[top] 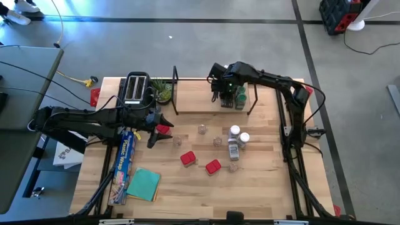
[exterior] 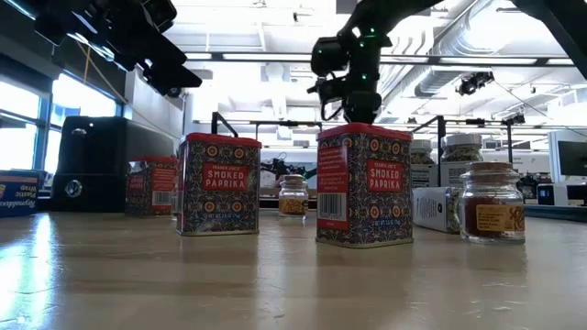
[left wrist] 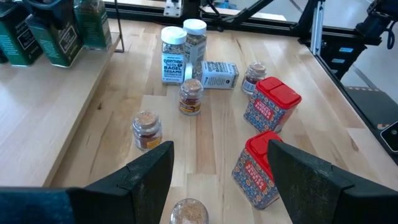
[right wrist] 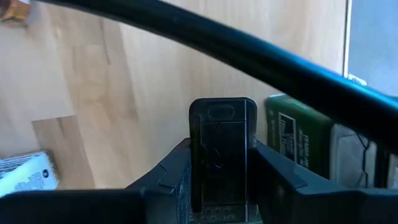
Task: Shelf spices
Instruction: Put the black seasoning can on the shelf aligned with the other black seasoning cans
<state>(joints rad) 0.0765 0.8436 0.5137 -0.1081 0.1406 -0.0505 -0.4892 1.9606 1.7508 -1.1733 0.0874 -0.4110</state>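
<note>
The shelf [top: 200, 103] stands at the table's far side, a light board in a black wire frame. My right gripper [top: 222, 94] is above its right part, shut on a dark jar [right wrist: 221, 146], next to green tins [right wrist: 298, 140] that stand on the board. My left gripper [top: 156, 130] hovers open over the table's left-middle, above a small cork-topped jar [left wrist: 189, 213] and beside a red tin [left wrist: 258, 171]. Other spices stand on the table: red tins [top: 187, 158] [top: 213, 166], white-lidded jars [top: 236, 133], small brownish jars [top: 217, 141]. One jar [top: 233, 150] lies on its side. My right gripper pinches the dark jar by its two side walls [right wrist: 199, 149], one finger on each side, coming from above. The jar is upright over the shelf board. My fingers hide its bottom, so I cannot tell whether it rests on the board.
A black toaster [top: 136, 87] and a small plant [top: 162, 90] stand left of the shelf. A long blue plastic wrap box [top: 125, 159] and a teal cloth [top: 145, 183] lie at the near left. My own black cable [right wrist: 249, 53] crosses close before my right wrist.
</note>
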